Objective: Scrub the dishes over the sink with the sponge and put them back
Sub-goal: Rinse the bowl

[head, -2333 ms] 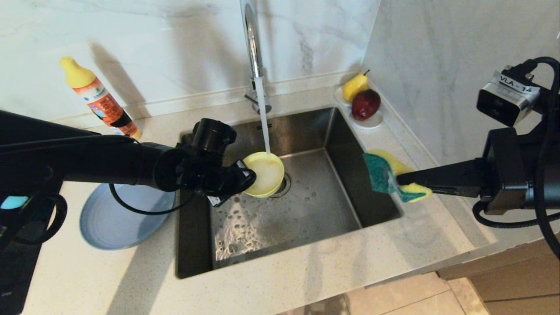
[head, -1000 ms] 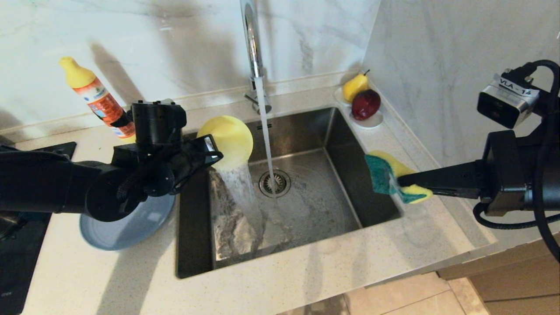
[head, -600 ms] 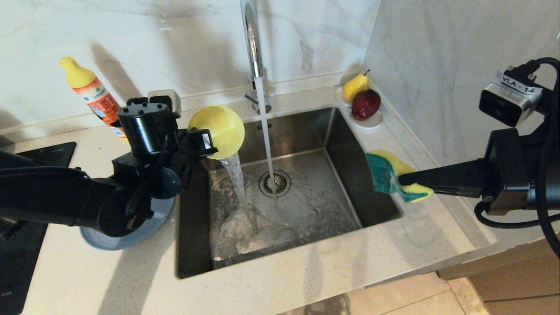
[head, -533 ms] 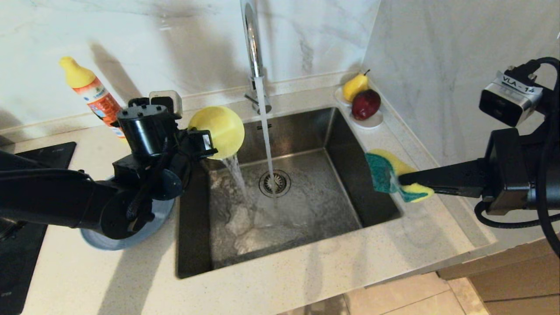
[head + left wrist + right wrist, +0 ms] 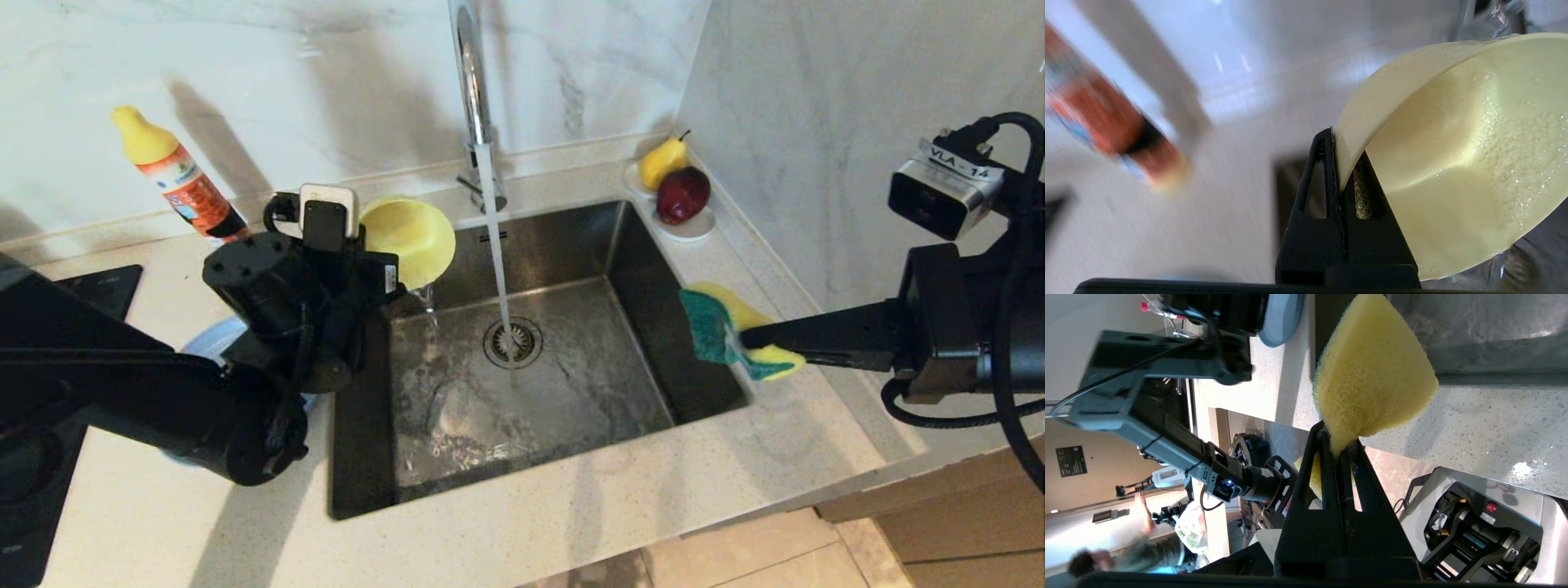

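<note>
My left gripper (image 5: 387,276) is shut on the rim of the yellow-green bowl (image 5: 412,237) and holds it tilted over the back left corner of the sink (image 5: 637,269). In the left wrist view the fingertips of that gripper (image 5: 1337,139) pinch the wet, foamy bowl (image 5: 1453,163). My right gripper (image 5: 747,336) is shut on the sponge (image 5: 727,331) above the sink's right rim, green pad towards the basin. The right wrist view shows the sponge's yellow face (image 5: 1372,371). The grey-blue plate (image 5: 212,343) lies on the counter left of the sink, mostly hidden by my left arm.
Water runs from the chrome tap (image 5: 472,90) onto the drain (image 5: 513,343). An orange detergent bottle (image 5: 175,180) stands at the back left. A white dish with fruit (image 5: 694,227) sits at the back right corner. A black cooktop (image 5: 90,286) borders the left side.
My left wrist has rolled and the bowl has turned from upright under the tap to tipped on its side, pouring out, drifting towards the sink's back left corner. The poured stream has shrunk to a trickle. The right arm has kept still.
</note>
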Available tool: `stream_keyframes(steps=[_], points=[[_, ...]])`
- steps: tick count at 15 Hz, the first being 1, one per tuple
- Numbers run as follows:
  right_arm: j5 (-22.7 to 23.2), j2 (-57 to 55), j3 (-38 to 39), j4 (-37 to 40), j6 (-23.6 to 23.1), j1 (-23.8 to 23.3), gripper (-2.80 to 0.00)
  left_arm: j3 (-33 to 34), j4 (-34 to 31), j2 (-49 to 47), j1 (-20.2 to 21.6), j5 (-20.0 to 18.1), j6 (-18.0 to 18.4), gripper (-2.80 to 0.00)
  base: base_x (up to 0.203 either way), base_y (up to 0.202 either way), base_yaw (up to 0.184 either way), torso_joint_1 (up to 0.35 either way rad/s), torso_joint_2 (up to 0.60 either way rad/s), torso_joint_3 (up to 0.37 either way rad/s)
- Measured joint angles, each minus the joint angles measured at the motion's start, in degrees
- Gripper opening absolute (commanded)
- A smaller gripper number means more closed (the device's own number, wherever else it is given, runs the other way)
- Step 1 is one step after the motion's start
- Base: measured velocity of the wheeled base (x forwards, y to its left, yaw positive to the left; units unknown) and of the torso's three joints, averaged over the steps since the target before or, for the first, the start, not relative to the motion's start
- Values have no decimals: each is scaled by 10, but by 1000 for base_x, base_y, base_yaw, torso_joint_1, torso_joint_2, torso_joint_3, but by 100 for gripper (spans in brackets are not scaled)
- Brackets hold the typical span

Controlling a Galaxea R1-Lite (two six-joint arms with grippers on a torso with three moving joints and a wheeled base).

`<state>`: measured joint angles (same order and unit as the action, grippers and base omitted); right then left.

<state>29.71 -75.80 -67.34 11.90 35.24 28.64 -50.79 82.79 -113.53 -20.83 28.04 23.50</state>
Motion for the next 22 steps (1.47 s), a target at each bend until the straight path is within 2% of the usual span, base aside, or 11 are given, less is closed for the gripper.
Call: stream_keyframes(steps=[1, 4, 7, 14, 17, 19, 20, 22], points=[[0, 0, 0, 0, 0, 0, -280, 4, 32, -12, 0, -4, 32, -280, 0, 0, 0, 0, 0, 0], [0, 0, -1, 0, 0, 0, -280, 13, 44, -29, 0, -8, 57, -280, 0, 0, 0, 0, 0, 0], [0, -1, -1, 0, 0, 0, -280, 23, 44, -32, 0, -34, 101, -280, 0, 0, 0, 0, 0, 0], [0, 0, -2, 0, 0, 0, -280, 29, 44, -28, 1, -37, 104, -280, 0, 0, 0, 0, 0, 0], [0, 1, -1, 0, 0, 0, -280, 14, 44, -16, 8, -23, 90, -280, 0, 0, 0, 0, 0, 0], [0, 1, 3, 0, 0, -1, -280, 6, 38, -2, 17, -4, 48, -280, 0, 0, 0, 0, 0, 0], [0, 1, 4, 0, 0, -1, -280, 4, 9, 10, 20, 3, 24, -280, 0, 0, 0, 0, 0, 0], [0, 1, 5, 0, 1, -2, -280, -7, -96, 44, 26, 8, -42, -280, 0, 0, 0, 0, 0, 0]])
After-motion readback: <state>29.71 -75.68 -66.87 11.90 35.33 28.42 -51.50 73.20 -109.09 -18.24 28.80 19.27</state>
